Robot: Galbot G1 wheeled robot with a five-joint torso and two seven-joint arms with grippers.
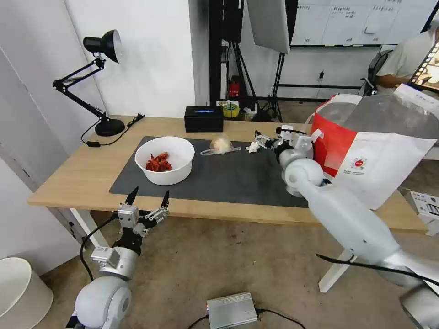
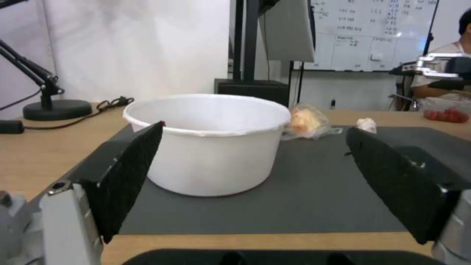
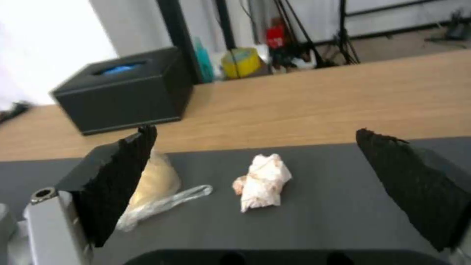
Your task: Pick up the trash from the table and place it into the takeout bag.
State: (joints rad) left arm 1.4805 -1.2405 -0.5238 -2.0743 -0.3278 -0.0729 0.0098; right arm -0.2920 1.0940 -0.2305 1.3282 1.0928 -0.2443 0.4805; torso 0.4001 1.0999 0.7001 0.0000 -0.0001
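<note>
**Right gripper over tissue, jaws wide; left arm idle above table height**

Landmark: dark grey mat (image 1: 228,176) on the table (image 1: 77,176).

Right gripper (image 1: 267,140) sits at the mat's far right corner, fingers spread apart, holding nothing. In the right wrist view the crumpled white tissue (image 3: 262,182) lies on the mat between the two open fingers (image 3: 117,184), untouched. Clear bag with beige lump (image 1: 221,145) rests on the mat's far edge, just beside the tissue toward the mat's middle. White bowl with red shells (image 1: 164,160) stands on the mat's left part. Takeout bag (image 1: 366,151) stands off the mat's right end, mouth open, close behind the right arm. Black box (image 1: 204,118) is beyond the mat's far edge on bare wood.

Left gripper (image 1: 147,199) hangs above table height just outside the table's near edge, in front of the mat's near left corner, fingers apart and empty, facing the bowl.
</note>
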